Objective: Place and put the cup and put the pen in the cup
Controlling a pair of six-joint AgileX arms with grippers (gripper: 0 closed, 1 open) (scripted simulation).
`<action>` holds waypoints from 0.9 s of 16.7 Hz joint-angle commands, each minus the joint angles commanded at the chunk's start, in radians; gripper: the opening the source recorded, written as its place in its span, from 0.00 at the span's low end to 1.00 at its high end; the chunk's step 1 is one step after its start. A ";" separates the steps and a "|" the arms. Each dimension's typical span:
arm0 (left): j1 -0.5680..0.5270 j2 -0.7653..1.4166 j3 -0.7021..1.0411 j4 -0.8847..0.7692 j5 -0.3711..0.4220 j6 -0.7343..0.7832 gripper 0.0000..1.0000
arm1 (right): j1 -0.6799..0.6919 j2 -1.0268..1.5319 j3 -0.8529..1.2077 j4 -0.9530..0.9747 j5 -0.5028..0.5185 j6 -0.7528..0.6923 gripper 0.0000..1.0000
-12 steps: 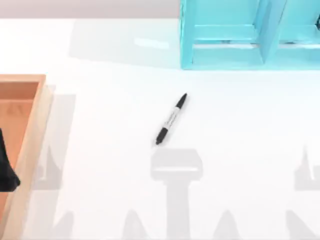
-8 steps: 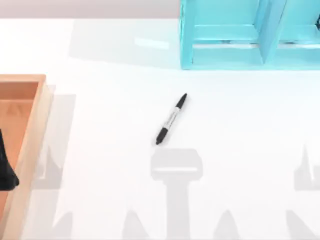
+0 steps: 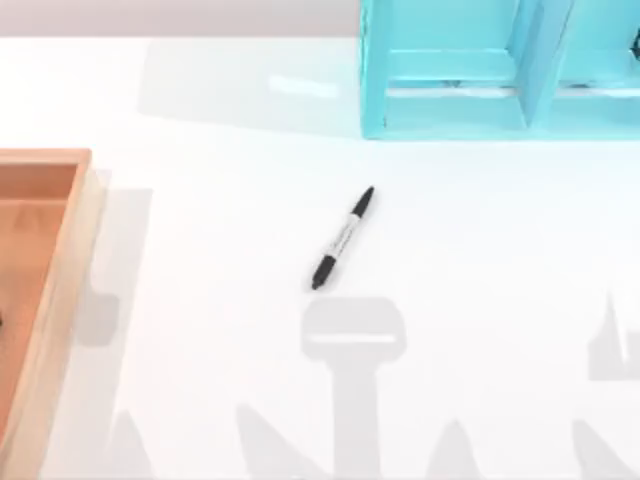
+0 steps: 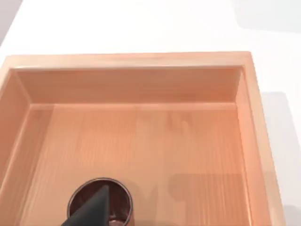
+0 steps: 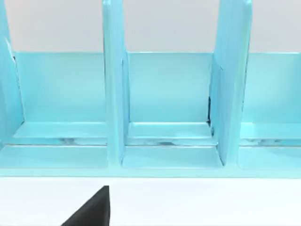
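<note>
Left hand (image 4: pixel 89 212) over wooden tray (image 4: pixel 141 61) at desk's left side, one dark finger tip over cup (image 4: pixel 99 201) mouth; grip state cannot tell. Cup upright on tray floor. Right hand (image 5: pixel 91 209) near teal shelf (image 5: pixel 164 117), grip unclear. Pen (image 3: pixel 342 238) flat on desk (image 3: pixel 220 250) centre, well apart from tray.

White table (image 3: pixel 220 330) under me. On it: wooden tray (image 3: pixel 62 270) at the left edge, turquoise divided organizer (image 3: pixel 450 110) at the far right, and the pen (image 3: pixel 343 238) lying diagonally near the middle, well apart from both
</note>
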 joint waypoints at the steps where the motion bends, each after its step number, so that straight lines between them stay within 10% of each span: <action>1: 0.011 0.097 0.083 -0.071 0.000 0.013 1.00 | 0.000 0.000 0.000 0.000 0.000 0.000 1.00; 15: 0.136 1.192 0.998 -0.857 -0.001 0.152 1.00 | 0.000 0.000 0.000 0.000 0.000 0.000 1.00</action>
